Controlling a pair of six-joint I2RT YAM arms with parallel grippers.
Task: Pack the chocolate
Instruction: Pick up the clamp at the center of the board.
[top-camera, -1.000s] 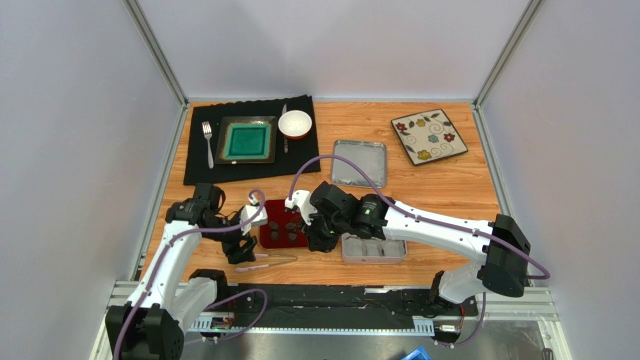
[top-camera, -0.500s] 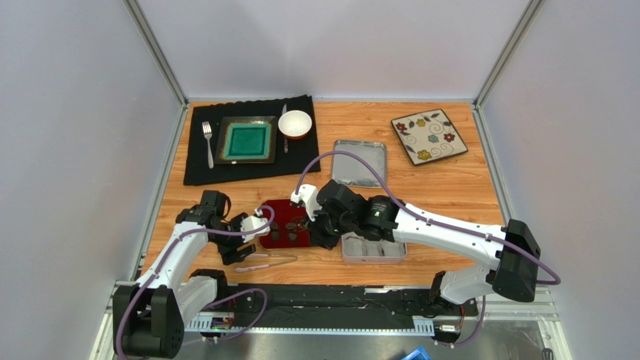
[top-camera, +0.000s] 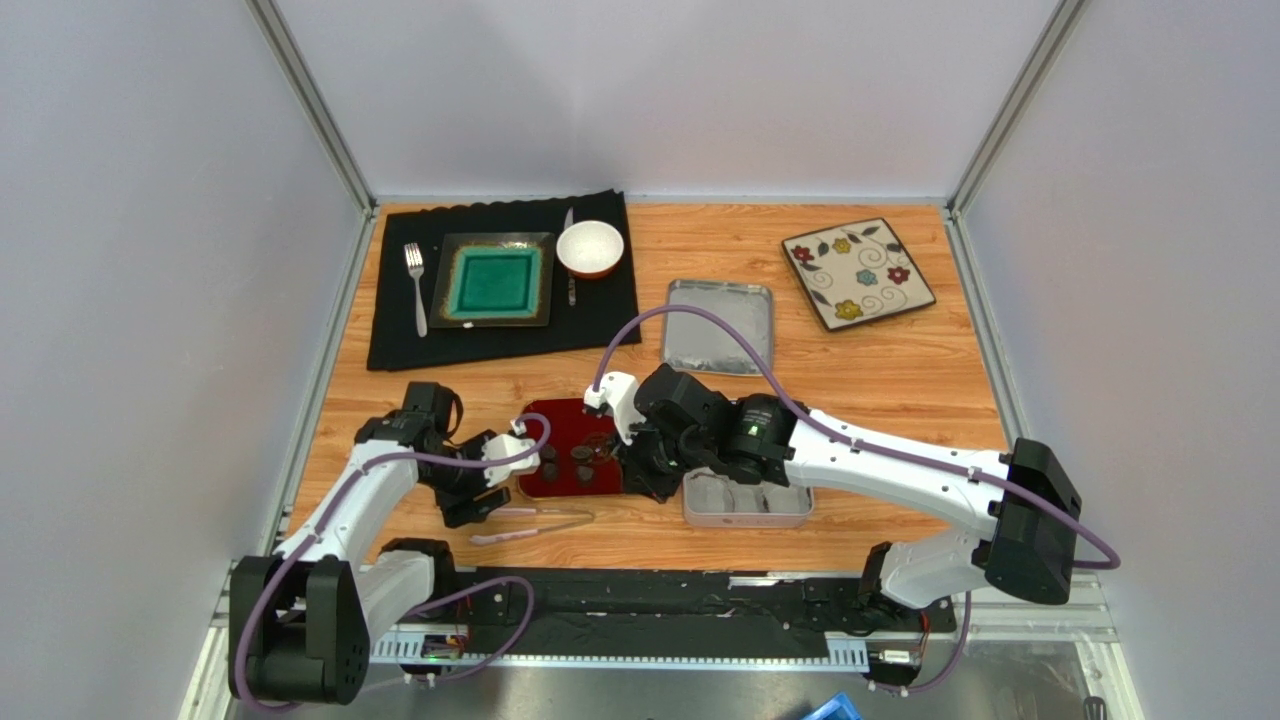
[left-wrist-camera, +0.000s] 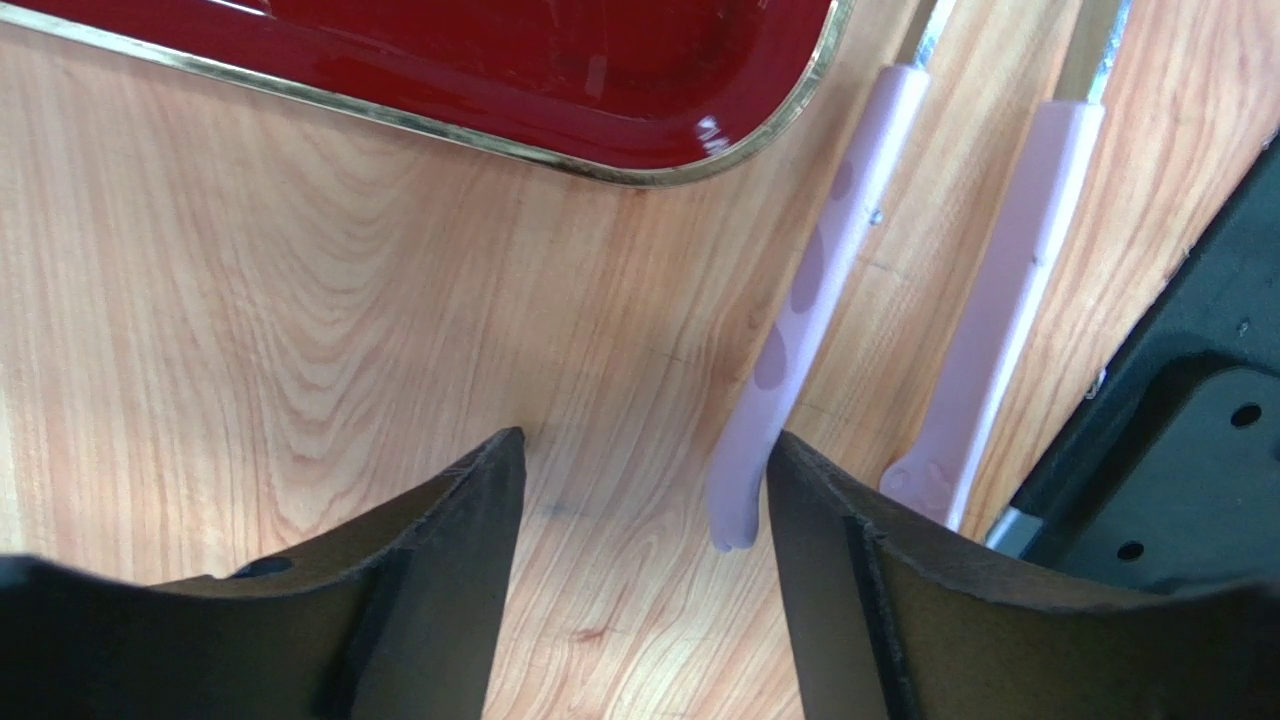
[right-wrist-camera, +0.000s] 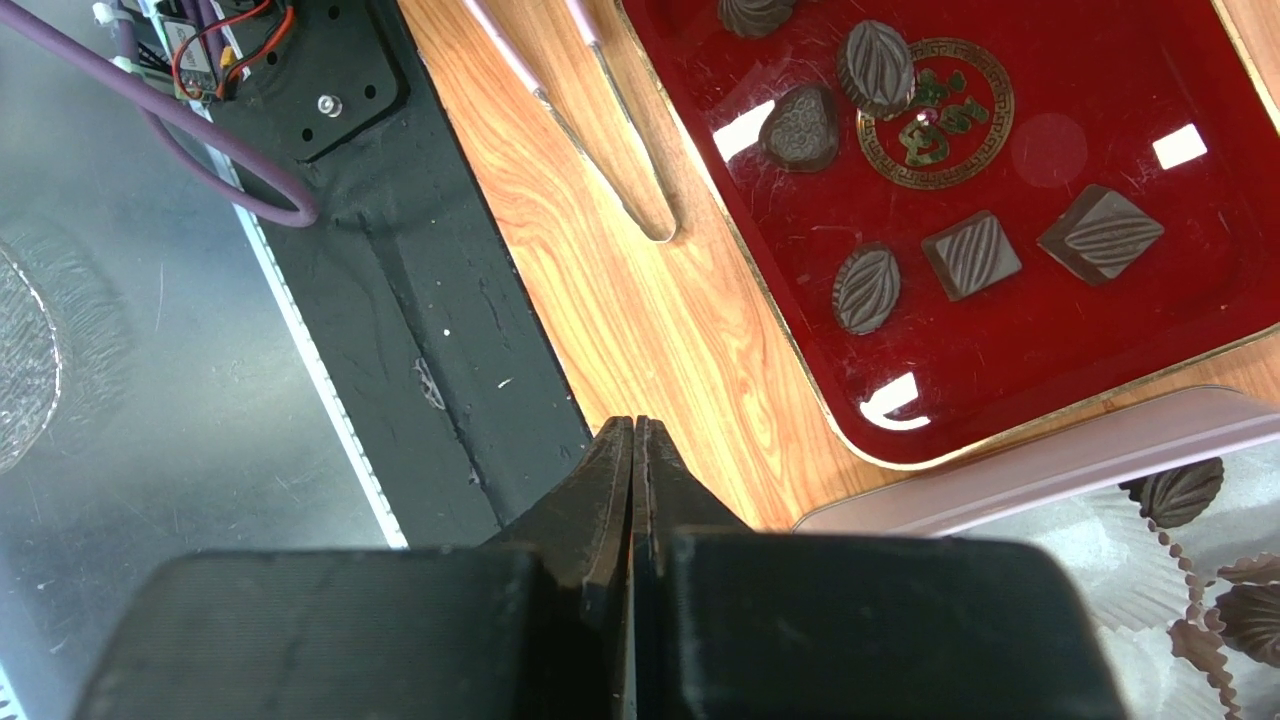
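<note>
Chocolate (right-wrist-camera: 876, 68): small dark brown bites, ribbed on top, in mixed shapes (two ovals, a heart, a square, a diamond, plus one cut off by the edge of the right wrist view). Six lie loose on the glossy red tray (right-wrist-camera: 1052, 375), which sits on the tabletop (top-camera: 902, 375) at the near edge between the two arms. At least two more sit in white paper cups (right-wrist-camera: 1082, 548) inside the tin (top-camera: 747, 500), which lies just right of the tray. In the right wrist view both ovals run their long axis roughly up and down, leaning slightly. The diamond points its sharp corners left and right, and the square sits turned a little off the tray's edge. Right hand (right-wrist-camera: 633, 428): fingers pressed flat together with nothing between them, over the tabletop near the tray's corner and the tin's rim. Left hand (left-wrist-camera: 643, 450): fingers spread apart, holding nothing, low over bare wood just off the tray's rim. One finger is close beside a pink handle of the tongs (left-wrist-camera: 819, 285). Against a second ago the left hand has come in toward the tray's left edge and the right arm's elbow has swung slightly outward. Over the last half second almost nothing has shifted.
</note>
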